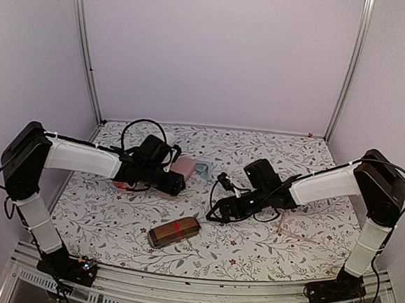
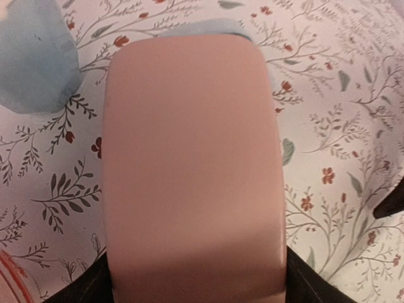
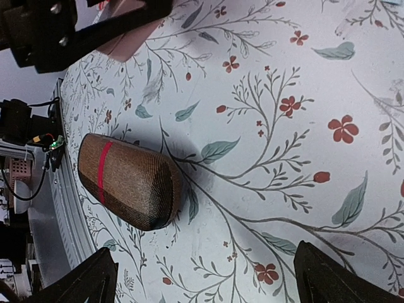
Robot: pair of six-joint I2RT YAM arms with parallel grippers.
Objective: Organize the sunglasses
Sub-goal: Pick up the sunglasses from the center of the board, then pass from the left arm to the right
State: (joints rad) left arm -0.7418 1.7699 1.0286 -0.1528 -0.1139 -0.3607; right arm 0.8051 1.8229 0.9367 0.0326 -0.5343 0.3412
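— Over on the left, what has the claw got?

— The left gripper (image 2: 196, 262) straddles the near end of the pink case (image 2: 192, 164), a finger at each flank. They press it. The case is held up off the flowered table (image 3: 303, 76), with a blue cloth (image 2: 31, 57) just beside it.

— And the risk?

— That shell looks smooth and rounded. A pinch so near its end could squirt it forward, or drag the cloth along.

— The other arm?

— The right gripper (image 3: 205, 255) hangs with its jaws wide apart, holding nothing, near the brown case (image 3: 129, 183).

— The sunglasses?

— I can make them out in no view, so a sweeping arm might knock them unseen.
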